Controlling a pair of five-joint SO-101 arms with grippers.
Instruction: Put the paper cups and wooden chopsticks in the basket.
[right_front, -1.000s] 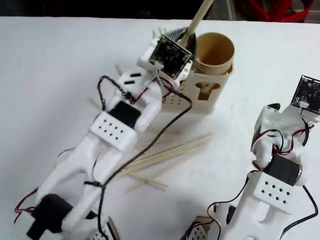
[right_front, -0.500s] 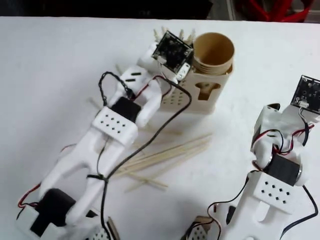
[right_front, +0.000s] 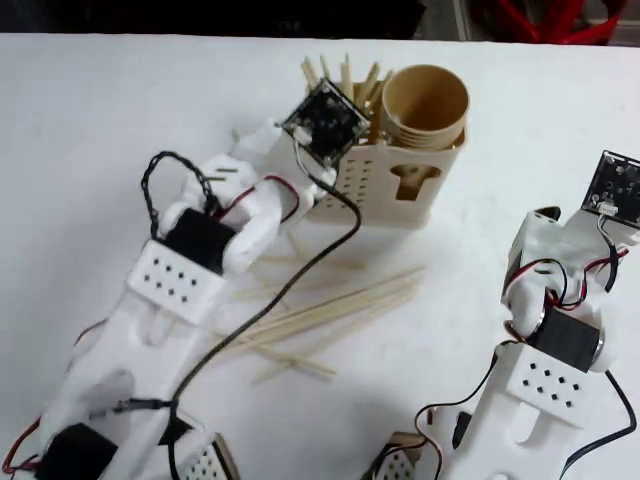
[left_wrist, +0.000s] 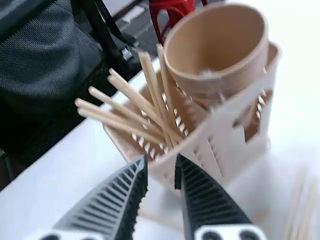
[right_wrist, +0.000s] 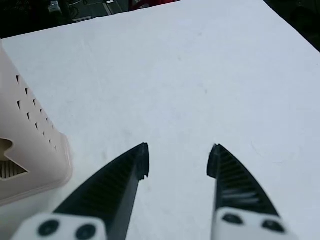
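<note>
Your left gripper (left_wrist: 160, 162): jaws narrowly parted, empty. Just ahead of its tips: basket (left_wrist: 225, 130). Inside, farther: wooden chopsticks (left_wrist: 130, 115) leaning fanned against one compartment's wall; paper cups (left_wrist: 215, 50) nested in the other. Behind your gripper: loose chopsticks (right_front: 330, 310) on the table (right_front: 100, 120), probably next, unobstructed. Your right gripper (right_wrist: 178, 150): wide open, beside the basket.
</note>
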